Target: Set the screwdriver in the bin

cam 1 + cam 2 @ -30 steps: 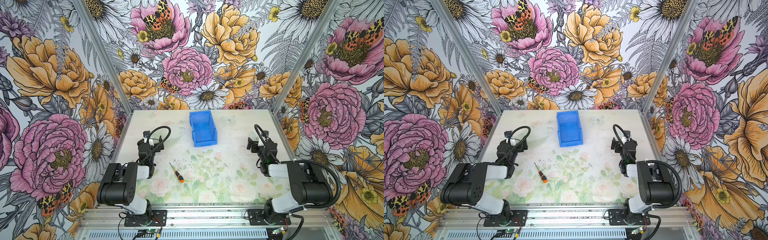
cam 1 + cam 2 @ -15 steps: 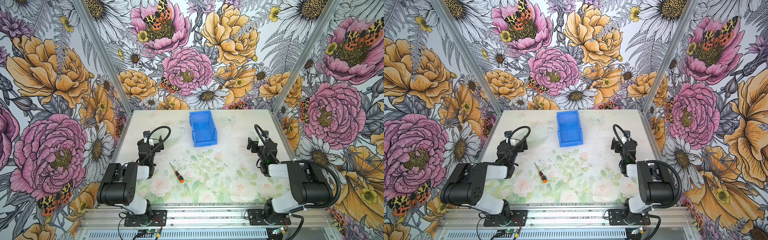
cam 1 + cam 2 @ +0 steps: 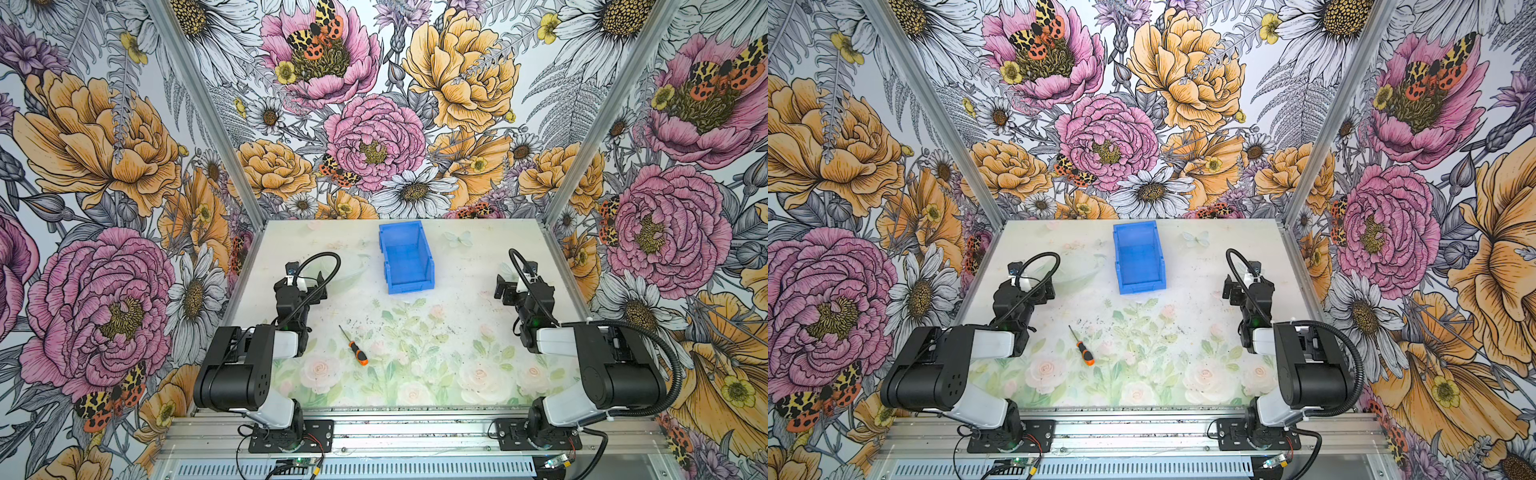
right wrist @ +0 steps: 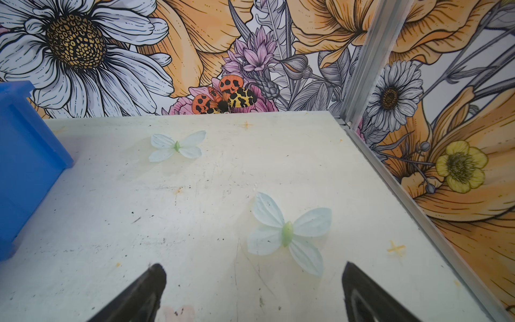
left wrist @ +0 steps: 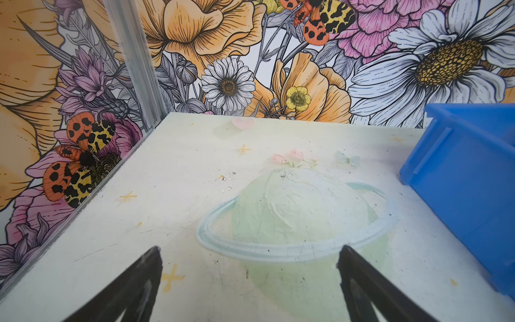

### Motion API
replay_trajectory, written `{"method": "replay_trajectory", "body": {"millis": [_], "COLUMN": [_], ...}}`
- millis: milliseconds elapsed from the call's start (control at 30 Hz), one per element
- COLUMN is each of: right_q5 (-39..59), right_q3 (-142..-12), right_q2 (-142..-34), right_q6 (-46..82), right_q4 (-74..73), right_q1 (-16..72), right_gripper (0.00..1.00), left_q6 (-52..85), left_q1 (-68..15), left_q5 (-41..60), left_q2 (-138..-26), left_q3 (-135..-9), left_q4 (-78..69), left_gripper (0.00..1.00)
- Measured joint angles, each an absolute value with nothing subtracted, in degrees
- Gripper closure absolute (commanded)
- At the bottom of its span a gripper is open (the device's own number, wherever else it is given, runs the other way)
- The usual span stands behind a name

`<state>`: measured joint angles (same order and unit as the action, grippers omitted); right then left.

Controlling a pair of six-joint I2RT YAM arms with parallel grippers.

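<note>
Well, the screwdriver (image 3: 354, 347) lies outside the bin (image 3: 411, 286).

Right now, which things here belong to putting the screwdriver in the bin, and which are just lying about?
For the job:
screwdriver, flat on the table
blue bin, empty
left gripper, open
right gripper, open

Not for the job:
butterfly print
ringed planet print
dark specks

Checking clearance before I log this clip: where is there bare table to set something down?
Widest bare stretch: between the bin and the right gripper, down to the table's near edge. Smaller one: between the bin's low front, the screwdriver and the left gripper. Tightest spot: between screwdriver and left arm.
</note>
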<state>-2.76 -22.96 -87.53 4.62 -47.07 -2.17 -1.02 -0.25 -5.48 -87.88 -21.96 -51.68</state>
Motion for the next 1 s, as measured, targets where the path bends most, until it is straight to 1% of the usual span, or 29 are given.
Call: {"method": "replay_trajectory", "body": {"millis": [767, 1000], "right_q5": [-3.3, -6.5], "right_q3": [-23.0, -23.1], "right_q2": [-87.5, -85.7], "right_q6": [4.6, 4.8], "right_q4": [-47.1, -43.6], "right_q1": [-1.8, -1.0], "right_gripper": [0.01, 0.01], "left_q6": [-0.9, 0.3], "left_q1": [-0.2, 1.0], "left_q5": [-5.5, -5.5], "left_q2": [-87.9, -86.5], "left_q3": [-22.0, -22.0], "left_q4": [-51.5, -49.0], "left_gripper": [0.01, 0.01]}}
